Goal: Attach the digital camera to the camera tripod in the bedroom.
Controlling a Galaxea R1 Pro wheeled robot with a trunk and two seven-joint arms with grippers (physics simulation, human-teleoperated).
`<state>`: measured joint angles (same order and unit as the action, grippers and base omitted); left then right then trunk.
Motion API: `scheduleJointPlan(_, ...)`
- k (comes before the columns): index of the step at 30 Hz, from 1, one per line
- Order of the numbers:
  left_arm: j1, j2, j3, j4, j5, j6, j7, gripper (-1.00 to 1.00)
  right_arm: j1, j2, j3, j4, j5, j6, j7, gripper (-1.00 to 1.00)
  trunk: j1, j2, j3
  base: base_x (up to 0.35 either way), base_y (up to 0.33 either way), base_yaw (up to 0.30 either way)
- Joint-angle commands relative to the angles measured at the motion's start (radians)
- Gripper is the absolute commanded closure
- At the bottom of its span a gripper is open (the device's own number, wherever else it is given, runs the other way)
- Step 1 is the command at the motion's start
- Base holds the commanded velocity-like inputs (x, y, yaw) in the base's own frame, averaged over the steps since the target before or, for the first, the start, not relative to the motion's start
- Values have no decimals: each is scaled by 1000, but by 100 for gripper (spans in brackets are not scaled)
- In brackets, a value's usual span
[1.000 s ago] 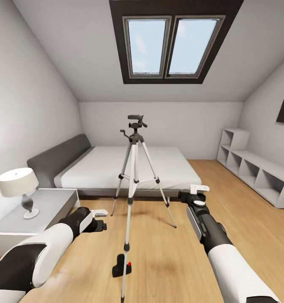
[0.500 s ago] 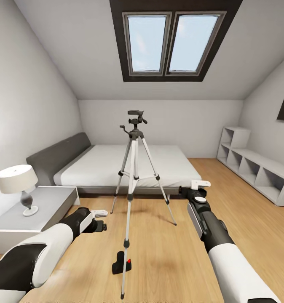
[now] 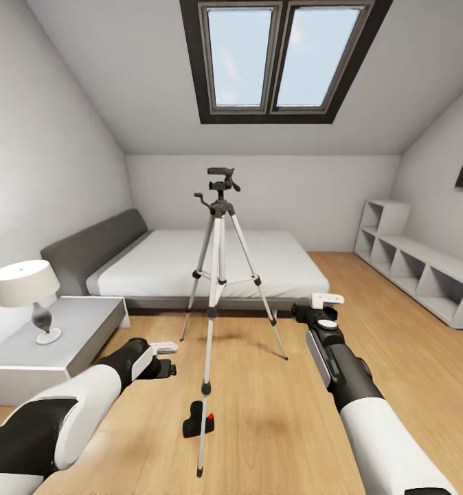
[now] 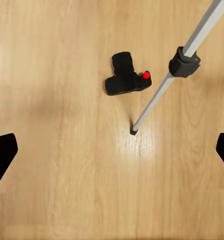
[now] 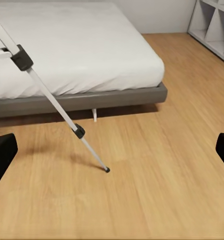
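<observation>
Head view: camera tripod (image 3: 218,275) stands on wood floor (image 3: 273,412) before grey bed (image 3: 190,265), digital camera (image 3: 196,421) by its near foot; left wrist view: left tool (image 4: 112,150) spread wide above camera; right wrist view: right tool (image 5: 112,150) wide, empty.

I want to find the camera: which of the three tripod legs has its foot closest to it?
The nearest leg, reaching toward the robot; the digital camera lies beside it. The other two feet stand by the bed.

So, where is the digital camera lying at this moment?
In the head view the digital camera lies on the wood floor, low and near the middle, just left of the camera tripod leg nearest the robot, close to its foot.
</observation>
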<state>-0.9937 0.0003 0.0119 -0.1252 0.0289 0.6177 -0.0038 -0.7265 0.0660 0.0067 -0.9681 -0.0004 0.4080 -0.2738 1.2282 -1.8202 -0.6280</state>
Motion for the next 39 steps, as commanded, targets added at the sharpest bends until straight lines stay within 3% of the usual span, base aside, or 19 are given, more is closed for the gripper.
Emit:
scheduleJointPlan(1, 0, -2, 0, -3, 2, 5, -3, -100, -1, -1, 0, -1, 1, 6, -4, -100, 4, -8, -6, 0, 0, 0)
scheduleJointPlan(4, 0, -3, -1, -40, -1, 6, -33, -100, -1, -2, -1, -1, 2, 6, -4, -100, 15, -29, -20, 0, 0, 0)
scheduleJointPlan(7, 0, -2, -34, -135, -5, 23, -113, -100, -1, -3, 0, -1, 2, 6, -4, -100, 27, -50, -35, 0, 0, 0)
scheduleJointPlan(10, 0, 18, -155, -264, -8, 123, -215, -100, -1, -3, 0, -1, 2, 6, -4, -100, 38, -71, -49, 0, 0, 0)
scheduleJointPlan(11, 0, 26, -178, -290, -8, 147, -232, -100, -1, -3, 0, -1, 2, 6, -4, -100, 42, -78, -54, 0, 0, 0)
scheduleJointPlan(13, 0, 67, -251, -417, -7, 245, -314, -100, -1, -3, 0, -1, 2, 6, -4, -100, 50, -92, -63, 0, 0, 0)
scheduleJointPlan(17, 0, 129, -307, -592, -7, 336, -479, -100, -1, -3, 0, -1, 2, 6, -4, -100, 65, -120, -82, 0, 0, 0)
scheduleJointPlan(20, 0, 173, -358, -641, -8, 355, -593, -100, -1, -3, -1, -1, 2, 6, -4, -100, 69, -127, -90, 0, 0, 0)
scheduleJointPlan(23, 0, 225, -472, -664, -10, 362, -688, -100, -1, -5, -4, -2, 3, 6, -4, -100, 69, -127, -95, 0, 0, 0)
scheduleJointPlan(28, 0, 278, -578, -670, -8, 365, -729, -100, -1, -9, -5, -3, 3, 6, -4, -100, 69, -127, -104, 0, 0, 0)
scheduleJointPlan(33, 0, 296, -613, -667, -8, 365, -738, -100, -1, -13, -3, -3, 2, 6, -4, -100, 69, -127, -112, 0, 0, -4)
scheduleJointPlan(39, 0, 300, -622, -667, -9, 364, -740, -100, -1, -14, -2, -3, 3, 6, -4, -100, 69, -127, -117, 0, 9, -124)
